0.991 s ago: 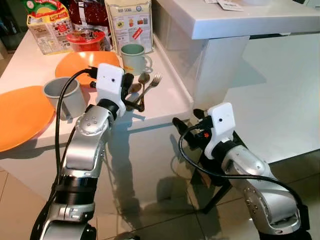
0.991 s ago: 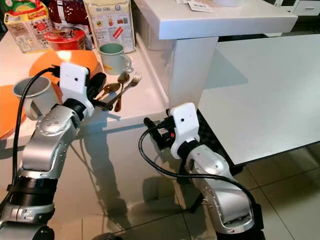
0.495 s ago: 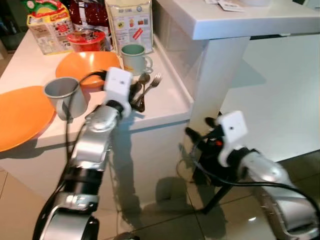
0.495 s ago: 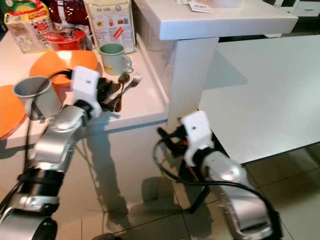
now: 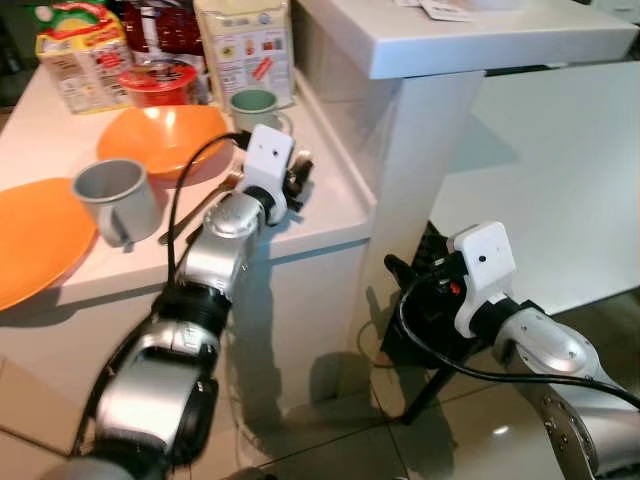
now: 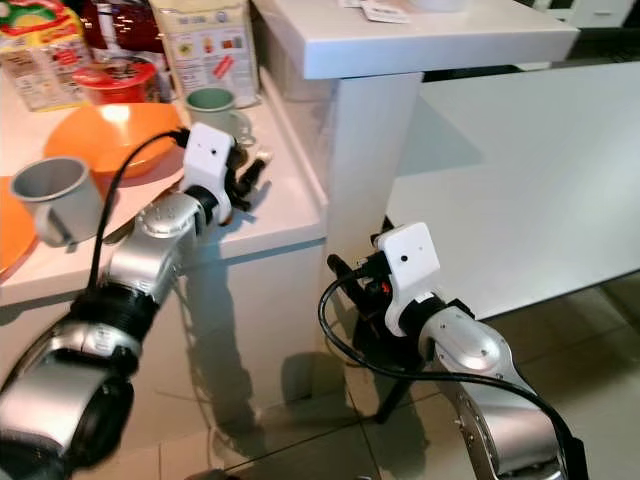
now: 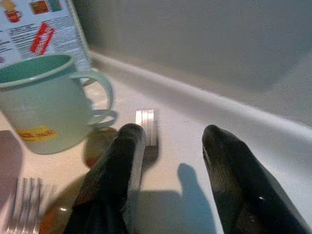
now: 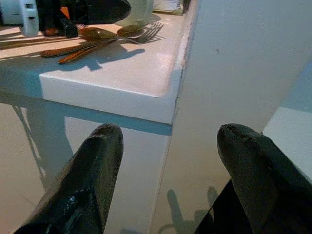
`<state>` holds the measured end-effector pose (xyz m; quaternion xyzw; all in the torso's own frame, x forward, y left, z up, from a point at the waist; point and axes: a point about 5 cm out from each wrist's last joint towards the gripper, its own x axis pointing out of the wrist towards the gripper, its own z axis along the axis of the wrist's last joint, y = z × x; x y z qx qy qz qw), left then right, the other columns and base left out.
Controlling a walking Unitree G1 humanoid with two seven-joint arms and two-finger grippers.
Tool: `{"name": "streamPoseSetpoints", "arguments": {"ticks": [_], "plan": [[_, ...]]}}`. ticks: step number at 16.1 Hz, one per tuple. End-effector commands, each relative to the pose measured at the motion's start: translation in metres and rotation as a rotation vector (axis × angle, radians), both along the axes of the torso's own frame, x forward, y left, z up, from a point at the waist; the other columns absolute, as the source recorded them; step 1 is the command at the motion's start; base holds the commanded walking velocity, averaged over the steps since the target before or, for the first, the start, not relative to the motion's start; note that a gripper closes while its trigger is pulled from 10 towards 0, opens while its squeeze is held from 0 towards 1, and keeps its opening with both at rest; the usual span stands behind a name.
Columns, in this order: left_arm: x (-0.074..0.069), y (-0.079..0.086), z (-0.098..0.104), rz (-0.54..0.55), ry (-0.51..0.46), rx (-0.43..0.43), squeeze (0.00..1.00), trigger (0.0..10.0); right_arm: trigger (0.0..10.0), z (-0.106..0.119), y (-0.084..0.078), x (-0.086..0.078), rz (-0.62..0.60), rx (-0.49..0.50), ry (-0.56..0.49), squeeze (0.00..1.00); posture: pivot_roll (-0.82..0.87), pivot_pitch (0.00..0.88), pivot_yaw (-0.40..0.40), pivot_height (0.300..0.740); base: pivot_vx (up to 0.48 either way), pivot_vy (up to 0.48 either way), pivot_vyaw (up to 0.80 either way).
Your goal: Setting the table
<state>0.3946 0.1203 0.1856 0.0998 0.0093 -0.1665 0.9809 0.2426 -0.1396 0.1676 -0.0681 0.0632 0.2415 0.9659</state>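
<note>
The cutlery (image 8: 105, 38), forks and spoons in a loose bunch, lies on the white worktop (image 5: 330, 205) just beside the green mug (image 7: 41, 100). The left gripper (image 7: 168, 146) hovers low over it, fingers spread, grasping nothing. Two orange plates (image 5: 165, 140) and a grey mug (image 5: 115, 195) already sit on the worktop (crowded by food packets (image 5: 245, 45) behind), but no piece is laid beside a plate, so most of the setting seems undone. The right gripper (image 8: 168, 161) hangs released below the worktop edge.
</note>
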Motion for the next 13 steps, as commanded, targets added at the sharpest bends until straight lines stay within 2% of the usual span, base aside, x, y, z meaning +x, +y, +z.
{"name": "streamPoseSetpoints", "arguments": {"ticks": [1, 2, 3, 4, 5, 7, 9, 12, 13], "plan": [[0.005, 0.016, 0.01, 0.089, -0.043, 0.013, 1.0, 10.0, 10.0, 0.003, 0.002, -0.002, 0.001, 0.002, 0.0, 0.0, -0.17, 0.0, 0.009, 0.74, 0.0, 0.0, 0.0], [0.008, 0.035, 0.021, 0.192, -0.092, -0.008, 1.0, 10.0, 10.0, 0.003, 0.005, -0.002, 0.005, 0.008, 0.004, 0.0, -0.16, 0.0, 0.0, 0.74, 0.0, 0.0, 0.0], [0.008, 0.041, 0.026, 0.21, -0.11, -0.032, 1.0, 10.0, 10.0, 0.003, 0.005, -0.001, 0.007, 0.011, 0.006, 0.0, -0.16, 0.0, 0.0, 0.74, 0.0, 0.0, 0.0], [0.008, 0.052, 0.037, 0.21, -0.147, -0.089, 0.44, 10.0, 10.0, 0.001, 0.007, -0.001, 0.013, 0.014, 0.013, 0.0, -0.14, 0.0, -0.009, 0.74, 0.0, 0.0, 0.0], [0.007, 0.059, 0.046, 0.169, -0.168, -0.093, 0.0, 10.0, 10.0, 0.001, 0.009, -0.001, 0.022, 0.017, 0.019, 0.0, -0.13, 0.0, -0.013, 0.74, 0.0, 0.0, 0.0], [0.005, 0.069, 0.047, 0.111, -0.159, -0.018, 0.0, 10.0, 10.0, 0.0, 0.013, 0.0, 0.033, 0.023, 0.022, 0.0, -0.11, 0.0, -0.015, 0.74, 0.0, 0.0, 0.0], [0.001, 0.069, 0.043, 0.06, -0.139, -0.013, 0.0, 10.0, 10.0, 0.0, 0.014, 0.001, 0.033, 0.028, 0.023, 0.0, -0.11, 0.0, -0.012, 0.74, 0.0, 0.0, 0.0], [-0.001, 0.055, 0.028, -0.034, -0.075, -0.007, 0.0, 10.0, 10.0, -0.001, 0.014, 0.001, 0.027, 0.03, 0.024, 0.0, -0.11, 0.0, -0.01, 0.74, 0.0, 0.0, 0.0], [0.001, 0.043, 0.02, -0.068, -0.033, 0.015, 0.0, 10.0, 10.0, -0.001, 0.014, 0.001, 0.027, 0.029, 0.025, 0.0, -0.11, 0.0, -0.01, 0.74, 0.0, 0.0, 0.0]]}}
